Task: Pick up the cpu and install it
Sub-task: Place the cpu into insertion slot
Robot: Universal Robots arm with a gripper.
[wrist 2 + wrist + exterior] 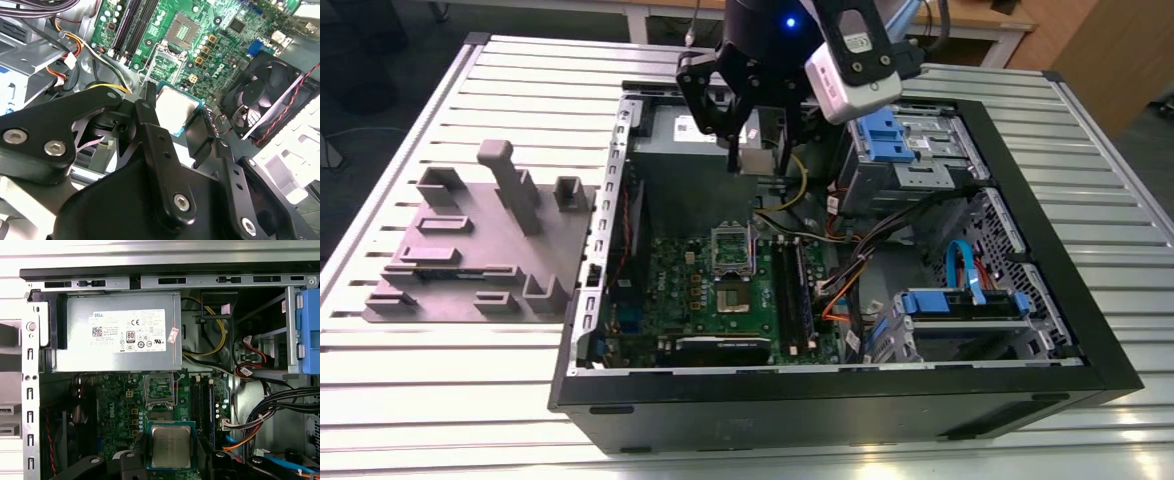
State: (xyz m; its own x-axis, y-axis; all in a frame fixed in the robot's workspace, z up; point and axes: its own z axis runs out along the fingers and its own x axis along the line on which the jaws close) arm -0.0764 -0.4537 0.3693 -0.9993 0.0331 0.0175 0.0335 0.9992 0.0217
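Observation:
My gripper [758, 158] hangs over the open computer case [1067, 330], shut on the cpu [759, 163], a small flat silvery chip with a thin blue-green rim. In both wrist views the cpu [171, 446] [174, 106] sits level between the black fingers [141, 452], which clamp two opposite edges. Below on the green motherboard [680, 290] lies the dark square socket [731, 296], with its metal bracket [731, 245] swung open. In the first wrist view the open socket frame [159, 390] lies a little beyond the cpu, toward the power supply.
The grey power supply [694, 135] [117, 332] fills the case's far end. Memory slots [795, 290] run beside the socket. Bundled cables [861, 265] and blue drive bays [891, 135] [970, 300] crowd the exterior view's right. A black fan [265, 95] sits near the board. A grey fixture block [480, 250] stands outside the case.

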